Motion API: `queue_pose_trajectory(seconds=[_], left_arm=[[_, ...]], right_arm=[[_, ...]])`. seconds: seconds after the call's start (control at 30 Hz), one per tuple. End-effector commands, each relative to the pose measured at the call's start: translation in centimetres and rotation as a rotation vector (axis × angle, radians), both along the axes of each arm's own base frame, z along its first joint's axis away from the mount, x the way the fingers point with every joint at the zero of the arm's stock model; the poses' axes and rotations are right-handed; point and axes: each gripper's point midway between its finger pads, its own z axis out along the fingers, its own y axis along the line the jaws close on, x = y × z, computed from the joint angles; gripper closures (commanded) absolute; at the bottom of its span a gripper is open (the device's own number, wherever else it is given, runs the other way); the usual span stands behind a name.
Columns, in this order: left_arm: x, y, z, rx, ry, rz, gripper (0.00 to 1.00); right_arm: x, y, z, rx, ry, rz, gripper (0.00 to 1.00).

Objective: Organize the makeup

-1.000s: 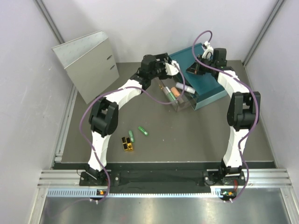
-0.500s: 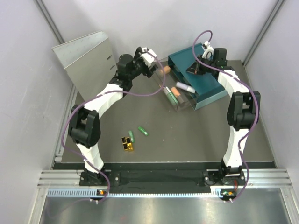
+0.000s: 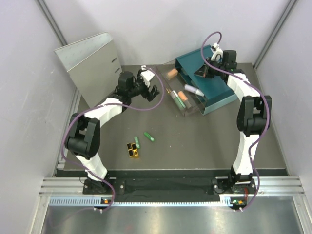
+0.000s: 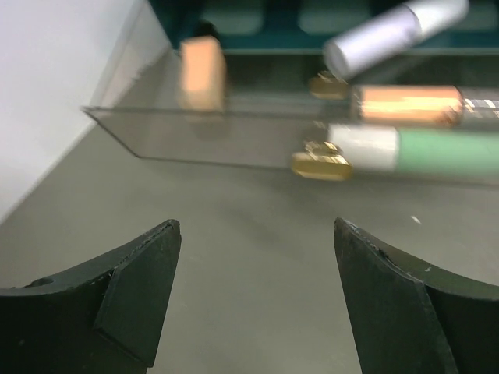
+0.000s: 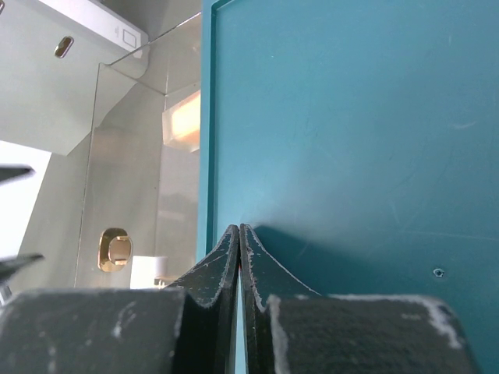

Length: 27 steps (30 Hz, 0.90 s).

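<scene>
The clear plastic box (image 3: 187, 108) lies against the teal drawer box (image 3: 214, 87). In it are a peach-orange tube (image 3: 172, 73), a second orange tube (image 3: 184, 95), a green tube with a white cap (image 3: 178, 100) and a white-lilac tube (image 3: 193, 90). Two green tubes (image 3: 137, 142) (image 3: 149, 137) and the gold-and-black block (image 3: 132, 150) lie on the table. My left gripper (image 3: 153, 84) is open and empty, left of the clear box; its view shows the peach tube (image 4: 203, 74) and the lilac tube (image 4: 394, 31). My right gripper (image 5: 239, 227) is shut and empty on the teal box top (image 5: 351, 117).
A grey metal file box (image 3: 92, 66) stands at the back left, close behind my left arm. White walls close in both sides and the back. A metal rail (image 3: 68, 131) runs along the table's left edge.
My left gripper has drawn back from the clear box, leftward and down toward the table. The peach-orange tube now lies at the box's far end. The right arm has not moved.
</scene>
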Motion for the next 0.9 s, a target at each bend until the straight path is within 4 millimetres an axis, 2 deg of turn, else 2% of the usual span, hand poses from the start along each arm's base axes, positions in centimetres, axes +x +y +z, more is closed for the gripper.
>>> queue_pose_trajectory(seconds=[0.0,0.07,0.2,0.3,0.33,0.37,0.43,0.47,0.7,0.77,0.8,0.87], left_arm=[[-2.4,-1.1,0.6,-0.029,-0.038,-0.138,0.15],[-2.8,-1.5,-0.8,-0.024,-0.033,-0.177,0.13],[-3.3,-2.6,-1.3,-0.056,-0.062,-0.257,0.12],[-3.2,-3.3,-1.8,-0.068,-0.080,-0.304,0.11],[-3.0,-3.6,-1.6,-0.072,-0.094,-0.316,0.06],[-2.8,-3.7,-2.3,-0.072,-0.081,-0.322,0.05],[-2.3,-4.2,-2.3,-0.079,-0.087,-0.340,0.05],[-2.1,-4.4,-3.0,-0.084,-0.075,-0.349,0.05],[-0.3,-5.8,-1.9,-0.128,-0.113,-0.386,0.04],[0.2,-6.1,-2.3,-0.127,-0.103,-0.383,0.04],[0.6,-6.4,-1.5,-0.136,-0.118,-0.389,0.04],[0.8,-7.0,-1.9,-0.142,-0.107,-0.401,0.04]], right_arm=[[-6.4,-3.3,-15.3,-0.181,0.487,-0.084,1.00],[-6.5,-3.3,-15.4,-0.179,0.491,-0.082,1.00],[-6.6,-3.3,-15.3,-0.178,0.490,-0.083,1.00],[-6.7,-3.3,-15.5,-0.181,0.493,-0.085,1.00],[-6.8,-3.4,-15.5,-0.181,0.497,-0.087,1.00],[-6.8,-3.4,-15.6,-0.181,0.496,-0.086,1.00],[-6.8,-3.4,-15.4,-0.180,0.495,-0.089,1.00],[-6.8,-3.3,-15.4,-0.180,0.496,-0.088,1.00],[-6.7,-3.5,-15.5,-0.182,0.496,-0.091,1.00],[-6.6,-3.5,-15.6,-0.182,0.498,-0.091,1.00],[-6.6,-3.5,-15.6,-0.182,0.500,-0.092,1.00],[-6.5,-3.5,-15.7,-0.183,0.502,-0.094,1.00]])
